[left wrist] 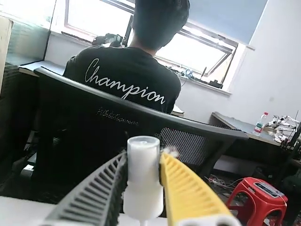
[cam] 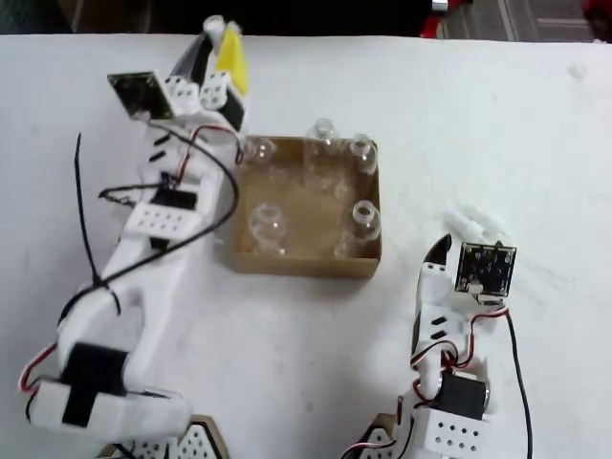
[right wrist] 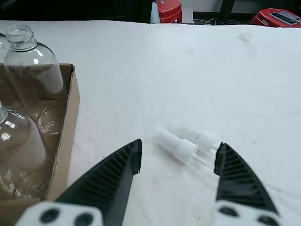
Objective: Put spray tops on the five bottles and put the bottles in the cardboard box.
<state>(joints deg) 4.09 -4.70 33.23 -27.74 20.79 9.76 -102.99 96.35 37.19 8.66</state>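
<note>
A cardboard box (cam: 306, 263) sits mid-table with several clear, uncapped bottles (cam: 268, 222) standing upright in it. My left gripper (cam: 215, 38) is raised at the far edge of the table, behind the box's left corner. In the left wrist view this gripper (left wrist: 143, 157) is shut on a white spray top (left wrist: 143, 174), held upright between the grey and yellow fingers. My right gripper (right wrist: 178, 149) is open, low over the cloth to the right of the box (right wrist: 66, 132). Two loose spray tops (right wrist: 178, 146) lie just beyond its fingertips, also visible from above as spray tops (cam: 473, 225). Two bottles (right wrist: 30, 61) stand at the box's near wall.
White cloth covers the table (cam: 535, 124). The left arm's black cables (cam: 215, 163) hang close to the box's left wall. Open cloth lies to the right of the box and in front of it.
</note>
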